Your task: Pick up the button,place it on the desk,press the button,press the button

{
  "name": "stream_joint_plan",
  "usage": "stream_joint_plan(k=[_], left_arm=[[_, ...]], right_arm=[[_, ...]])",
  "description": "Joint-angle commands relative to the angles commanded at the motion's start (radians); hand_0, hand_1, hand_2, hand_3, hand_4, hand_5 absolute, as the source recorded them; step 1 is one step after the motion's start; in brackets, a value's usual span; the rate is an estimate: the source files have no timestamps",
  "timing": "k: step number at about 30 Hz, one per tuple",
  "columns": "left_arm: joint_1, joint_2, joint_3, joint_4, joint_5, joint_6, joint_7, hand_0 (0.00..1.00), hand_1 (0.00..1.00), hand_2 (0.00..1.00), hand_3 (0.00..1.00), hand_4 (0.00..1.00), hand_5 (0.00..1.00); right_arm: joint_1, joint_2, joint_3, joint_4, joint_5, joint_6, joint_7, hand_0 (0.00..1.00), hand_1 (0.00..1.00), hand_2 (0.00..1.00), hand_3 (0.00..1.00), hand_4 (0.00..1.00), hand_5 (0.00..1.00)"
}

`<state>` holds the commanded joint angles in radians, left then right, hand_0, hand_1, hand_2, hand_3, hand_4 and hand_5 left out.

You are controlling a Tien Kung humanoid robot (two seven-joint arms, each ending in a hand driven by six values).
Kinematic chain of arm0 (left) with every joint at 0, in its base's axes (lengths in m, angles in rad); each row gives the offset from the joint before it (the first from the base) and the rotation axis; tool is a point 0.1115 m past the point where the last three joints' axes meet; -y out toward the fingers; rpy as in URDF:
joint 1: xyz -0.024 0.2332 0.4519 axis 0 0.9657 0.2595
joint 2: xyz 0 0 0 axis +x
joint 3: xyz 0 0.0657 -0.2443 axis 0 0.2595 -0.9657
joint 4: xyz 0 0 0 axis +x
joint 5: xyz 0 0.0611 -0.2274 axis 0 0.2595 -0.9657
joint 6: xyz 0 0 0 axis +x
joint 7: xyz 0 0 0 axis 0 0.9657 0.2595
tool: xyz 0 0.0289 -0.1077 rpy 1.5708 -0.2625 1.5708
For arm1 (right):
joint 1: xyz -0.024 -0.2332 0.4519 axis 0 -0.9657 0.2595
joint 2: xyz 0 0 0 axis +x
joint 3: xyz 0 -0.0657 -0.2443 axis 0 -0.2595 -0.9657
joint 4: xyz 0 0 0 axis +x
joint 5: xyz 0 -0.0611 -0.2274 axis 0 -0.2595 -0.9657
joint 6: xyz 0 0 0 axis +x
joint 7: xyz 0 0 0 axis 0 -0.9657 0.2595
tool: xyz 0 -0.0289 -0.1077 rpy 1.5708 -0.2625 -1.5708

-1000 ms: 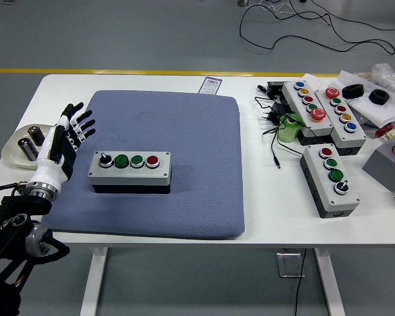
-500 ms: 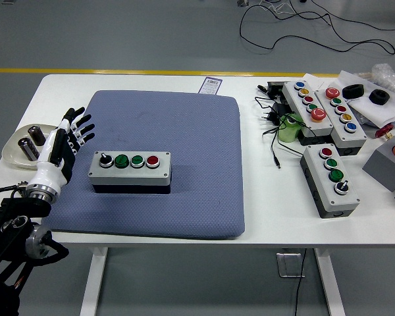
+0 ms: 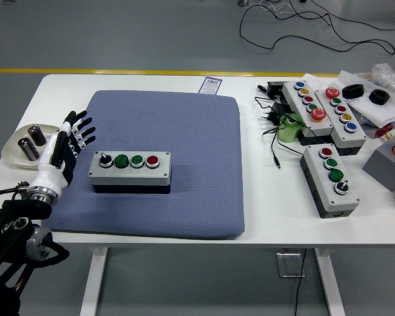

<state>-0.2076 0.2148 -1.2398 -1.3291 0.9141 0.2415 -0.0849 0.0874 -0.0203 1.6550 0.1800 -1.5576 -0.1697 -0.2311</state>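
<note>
Fingers (image 3: pixel 81 126) of my left hand (image 3: pixel 60 153) spread and empty, poised over the left edge of the blue mat (image 3: pixel 184 131), just beside the button box (image 3: pixel 129 172).
I judge the hand is kept open, ready to take or press the box, which lies on the mat's left half: grey, four controls in a row — black knob, two green, one red.

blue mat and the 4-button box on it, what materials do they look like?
Blue-grey square mat: looks like soft foam or rubbery fabric, matte, with a fine dimpled texture and rounded edges. Grey four-button control box: looks like moulded plastic, with a smooth light-grey lid over a dark base; the button rings look shiny, possibly metal. The left hand hovers beside the box.
</note>
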Motion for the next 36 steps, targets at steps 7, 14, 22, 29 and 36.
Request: stream_joint_plan(k=[7,14,22,29,36], left_arm=[[-0.003,0.001,-0.002,0.002,0.001,-0.002,0.004,0.815,0.868,0.908,0.870,0.604,0.998],[-0.005,0.000,-0.008,0.003,0.004,-0.005,0.010,0.814,0.868,0.907,0.870,0.604,0.998],[-0.004,-0.001,-0.011,0.005,0.006,-0.005,0.012,0.814,0.868,0.907,0.871,0.603,0.998],[0.002,-0.007,-0.009,0.013,0.020,-0.007,0.025,0.814,0.868,0.906,0.870,0.602,0.998],[-0.002,-0.005,-0.027,0.012,0.052,-0.021,0.048,0.814,0.869,0.905,0.867,0.601,0.998]], right_arm=[[0.003,-0.001,-0.001,0.000,0.000,0.000,0.002,0.656,0.666,0.684,0.590,0.421,0.264],[0.007,-0.001,0.001,0.000,-0.001,0.000,0.001,0.656,0.666,0.685,0.590,0.421,0.263],[0.007,-0.001,0.002,0.000,-0.002,0.001,0.002,0.656,0.666,0.685,0.590,0.421,0.263],[0.008,-0.003,-0.004,0.000,-0.002,0.002,0.002,0.656,0.666,0.685,0.589,0.422,0.264],[0.010,-0.003,-0.005,0.000,-0.003,0.003,0.002,0.656,0.666,0.685,0.590,0.422,0.264]])
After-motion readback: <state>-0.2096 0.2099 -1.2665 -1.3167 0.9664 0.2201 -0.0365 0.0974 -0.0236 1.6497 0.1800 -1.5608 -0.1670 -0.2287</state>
